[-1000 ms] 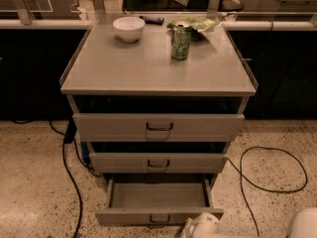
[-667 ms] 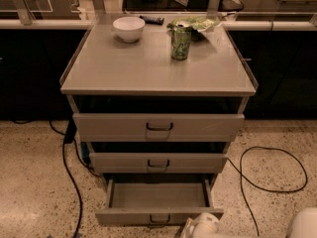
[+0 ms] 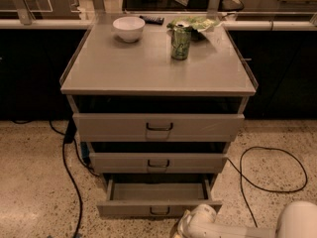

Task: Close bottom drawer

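grey-beige bottom drawer (image 3: 130, 208), white end effector (image 3: 194, 223) low before it, white bowl (image 3: 129, 28), green can (image 3: 181, 43), speckled floor (image 3: 29, 182)

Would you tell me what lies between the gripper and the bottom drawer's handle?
Only the bottom drawer's bare front panel, in the camera view; the gripper sits right of the handle.

gripper (image 3: 194, 223) before bottom drawer (image 3: 158, 192), bowl (image 3: 129, 29) left of can (image 3: 181, 42)

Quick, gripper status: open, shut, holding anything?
Gripper: cannot be told. It is low at the bottom edge of the view, by the front right of the pulled-out bottom drawer.
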{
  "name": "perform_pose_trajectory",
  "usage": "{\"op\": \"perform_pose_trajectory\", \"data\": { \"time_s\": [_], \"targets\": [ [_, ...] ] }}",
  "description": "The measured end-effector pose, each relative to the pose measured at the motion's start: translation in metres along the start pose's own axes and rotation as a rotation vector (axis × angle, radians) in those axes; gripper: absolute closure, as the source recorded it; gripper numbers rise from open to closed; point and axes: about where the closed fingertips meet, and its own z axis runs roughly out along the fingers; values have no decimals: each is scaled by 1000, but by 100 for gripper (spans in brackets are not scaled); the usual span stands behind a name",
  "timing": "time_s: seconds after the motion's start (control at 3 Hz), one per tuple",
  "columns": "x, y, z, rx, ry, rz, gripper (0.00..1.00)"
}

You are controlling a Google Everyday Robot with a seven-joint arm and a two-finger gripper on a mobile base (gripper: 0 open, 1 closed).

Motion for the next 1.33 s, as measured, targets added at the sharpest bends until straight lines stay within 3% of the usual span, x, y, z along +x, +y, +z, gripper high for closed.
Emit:
{"op": "perform_pose_trajectory", "data": {
  "time_s": [0.67, 1.33],
  "targets": [
    [-38, -33, 10, 52, -22, 61, 0],
    [-78, -59, 16, 162, -61, 127, 0]
  ]
}}
